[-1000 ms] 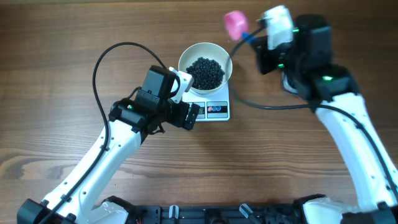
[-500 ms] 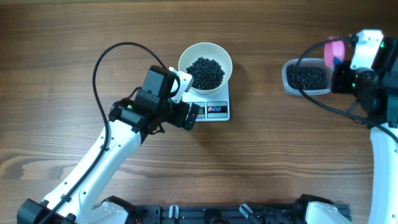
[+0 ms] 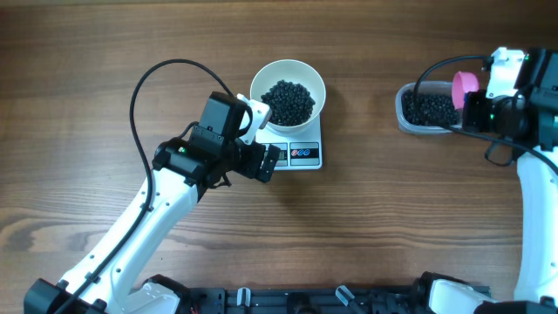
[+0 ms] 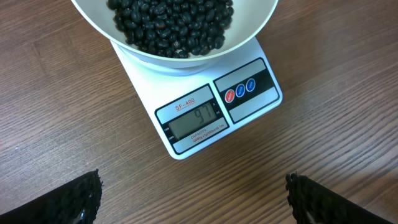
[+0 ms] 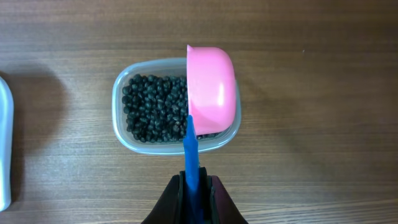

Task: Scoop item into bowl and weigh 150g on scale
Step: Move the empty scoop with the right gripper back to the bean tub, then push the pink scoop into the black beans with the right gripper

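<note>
Showing scale (image 4: 208, 112) digits: left wrist only

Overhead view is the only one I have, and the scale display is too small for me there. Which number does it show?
Observer: The left wrist view reads 97 on the scale, with the bowl of beans standing on it.
Operator: How does the right pincer hold the scoop?
Observer: The right wrist view shows the right pincer shut on the blue handle, with the pink scoop turned on its edge above the tub.
Operator: And the left pincer?
Observer: The left pincer is open and empty, its fingers wide apart on the display side of the scale.
</note>
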`<state>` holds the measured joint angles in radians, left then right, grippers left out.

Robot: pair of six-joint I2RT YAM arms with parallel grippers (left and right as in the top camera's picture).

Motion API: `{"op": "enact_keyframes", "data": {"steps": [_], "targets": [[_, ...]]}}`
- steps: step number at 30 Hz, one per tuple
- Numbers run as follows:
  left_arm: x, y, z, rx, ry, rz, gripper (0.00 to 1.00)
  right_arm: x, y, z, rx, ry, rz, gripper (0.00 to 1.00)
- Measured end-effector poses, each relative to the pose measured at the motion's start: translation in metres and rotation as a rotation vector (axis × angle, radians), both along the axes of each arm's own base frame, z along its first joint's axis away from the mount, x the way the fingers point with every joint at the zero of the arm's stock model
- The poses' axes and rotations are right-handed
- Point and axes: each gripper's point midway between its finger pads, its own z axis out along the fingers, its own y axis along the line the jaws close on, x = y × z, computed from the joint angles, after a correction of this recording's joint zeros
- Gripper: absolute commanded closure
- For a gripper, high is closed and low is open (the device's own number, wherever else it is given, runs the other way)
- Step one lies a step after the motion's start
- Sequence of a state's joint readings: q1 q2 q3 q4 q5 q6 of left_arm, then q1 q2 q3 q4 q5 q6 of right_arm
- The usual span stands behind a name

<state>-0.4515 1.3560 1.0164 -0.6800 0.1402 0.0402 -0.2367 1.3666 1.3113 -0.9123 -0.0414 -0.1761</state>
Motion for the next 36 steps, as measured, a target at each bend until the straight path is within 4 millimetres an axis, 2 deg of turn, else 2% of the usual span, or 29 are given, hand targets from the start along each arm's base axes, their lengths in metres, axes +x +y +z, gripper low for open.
{"op": "enact_keyframes", "data": {"steps": [19,28,36], "targets": [[0.0,0.0,0.0,0.0,0.0,0.0,0.0,0.005,0.025,0.001,0.123,-0.024,0.077,0.96],[0.0,0.0,0.0,0.0,0.0,0.0,0.0,0.014,0.026,0.008,0.128,-0.071,0.092,0.96],[0.0,0.0,0.0,0.0,0.0,0.0,0.0,0.019,0.025,-0.007,0.139,-0.033,0.09,0.96]]}}
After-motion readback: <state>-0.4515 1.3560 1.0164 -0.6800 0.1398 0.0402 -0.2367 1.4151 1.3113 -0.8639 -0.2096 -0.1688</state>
